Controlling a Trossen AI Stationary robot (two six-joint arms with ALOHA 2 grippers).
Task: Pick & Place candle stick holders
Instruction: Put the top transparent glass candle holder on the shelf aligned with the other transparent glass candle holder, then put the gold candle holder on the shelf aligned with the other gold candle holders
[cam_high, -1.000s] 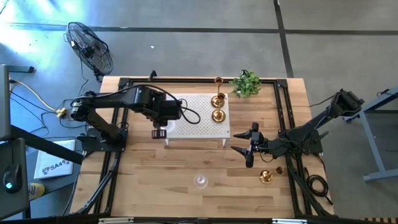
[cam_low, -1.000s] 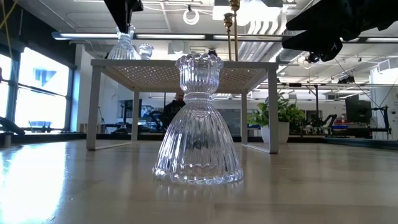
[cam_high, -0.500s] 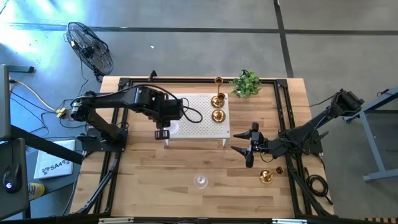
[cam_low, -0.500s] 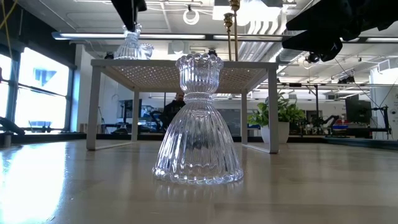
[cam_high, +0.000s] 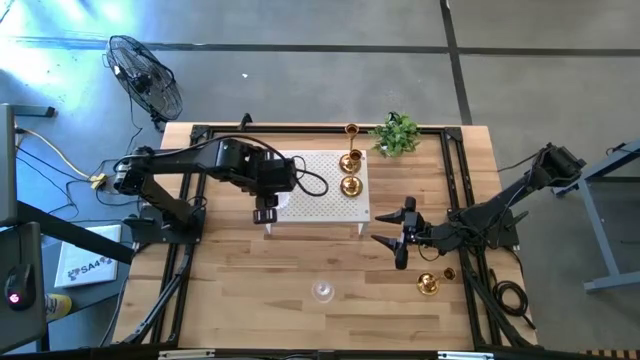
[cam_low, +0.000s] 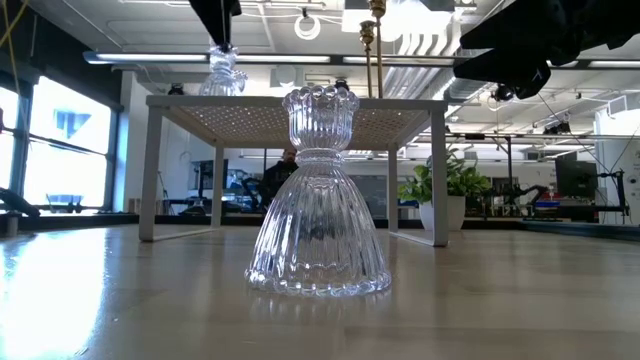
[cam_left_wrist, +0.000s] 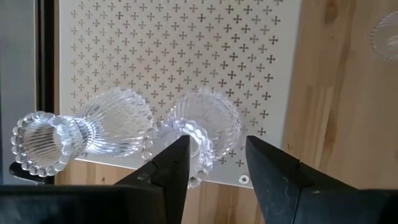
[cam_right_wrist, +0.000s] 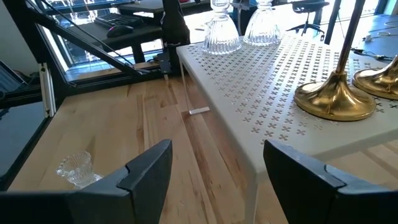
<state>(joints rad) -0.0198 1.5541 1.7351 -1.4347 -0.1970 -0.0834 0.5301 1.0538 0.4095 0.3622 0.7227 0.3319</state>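
- We count four candle stick holders on the white platform (cam_high: 315, 185) — two glass (cam_left_wrist: 202, 121), two brass (cam_right_wrist: 336, 96).
- Left end effector (cam_left_wrist: 214, 165) stands parted around a glass one.
- Right end effector (cam_right_wrist: 214, 165) waits wide, empty; glass holder (cam_high: 322, 291) and brass holder (cam_high: 428, 284) remain on the surface (cam_high: 250, 300).

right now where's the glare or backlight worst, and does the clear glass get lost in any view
High view: sun glare washes the floor top left, and the glass holder on the table is a faint smudge. Low view: bright windows and ceiling lights backlight the near holder, ribs still crisp. Left wrist view: the two holders pale against the white platform.
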